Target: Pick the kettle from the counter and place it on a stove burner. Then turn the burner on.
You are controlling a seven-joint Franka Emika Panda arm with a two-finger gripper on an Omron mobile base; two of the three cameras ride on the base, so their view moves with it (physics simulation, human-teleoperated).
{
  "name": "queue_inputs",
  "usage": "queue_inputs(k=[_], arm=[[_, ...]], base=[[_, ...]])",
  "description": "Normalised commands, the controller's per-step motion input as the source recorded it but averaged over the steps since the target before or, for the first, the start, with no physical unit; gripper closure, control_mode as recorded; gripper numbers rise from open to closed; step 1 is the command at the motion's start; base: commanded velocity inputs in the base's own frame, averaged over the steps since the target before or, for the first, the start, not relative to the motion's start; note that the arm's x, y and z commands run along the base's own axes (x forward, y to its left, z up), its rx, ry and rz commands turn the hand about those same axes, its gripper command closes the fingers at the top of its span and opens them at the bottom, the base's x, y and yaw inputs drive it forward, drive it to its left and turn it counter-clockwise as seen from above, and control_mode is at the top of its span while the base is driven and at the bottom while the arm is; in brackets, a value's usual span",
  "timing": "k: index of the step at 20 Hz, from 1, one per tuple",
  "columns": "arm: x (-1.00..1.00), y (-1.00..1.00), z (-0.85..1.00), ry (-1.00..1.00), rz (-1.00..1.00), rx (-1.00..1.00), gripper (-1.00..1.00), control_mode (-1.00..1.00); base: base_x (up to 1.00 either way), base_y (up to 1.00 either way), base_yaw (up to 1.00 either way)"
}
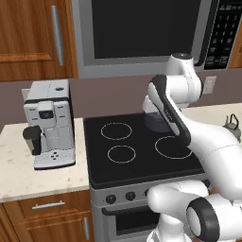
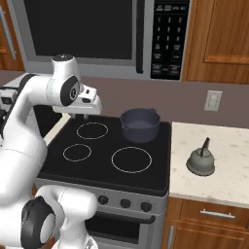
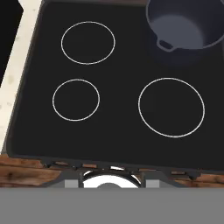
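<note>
The kettle (image 2: 201, 160), small, grey-olive and arch-handled, stands upright on the beige counter (image 2: 228, 141) right of the cooktop; its top also peeks in at the far right (image 1: 231, 122). My gripper (image 2: 80, 116) hangs high by the front edge of the black cooktop, far left of the kettle, fingers apart and empty. It points down at the glass. The small front-left stove burner (image 3: 75, 99) (image 2: 77, 152) (image 1: 121, 154) is a thin white ring with a black centre.
A dark blue-grey pot (image 2: 140, 124) (image 3: 188, 24) sits at the cooktop's rear right. A larger ring (image 3: 171, 107) lies front right. Knobs (image 2: 125, 203) line the stove front. A coffee machine (image 1: 49, 124) stands on the left counter, a microwave (image 2: 97, 34) above.
</note>
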Motion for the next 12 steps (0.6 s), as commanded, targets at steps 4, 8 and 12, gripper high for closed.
queue_inputs(k=[4,8,12], arm=[[-0.09,-0.24,0.00,0.00,0.00,0.00,-1.00,-1.00],[-0.33,-0.70,0.00,0.00,0.00,0.00,-1.00,-1.00],[-0.35,-0.86,0.00,0.00,0.00,0.00,-1.00,-1.00]], base=[[0.00,0.00,0.00],[0.00,0.00,0.00],[0.00,0.00,0.00]])
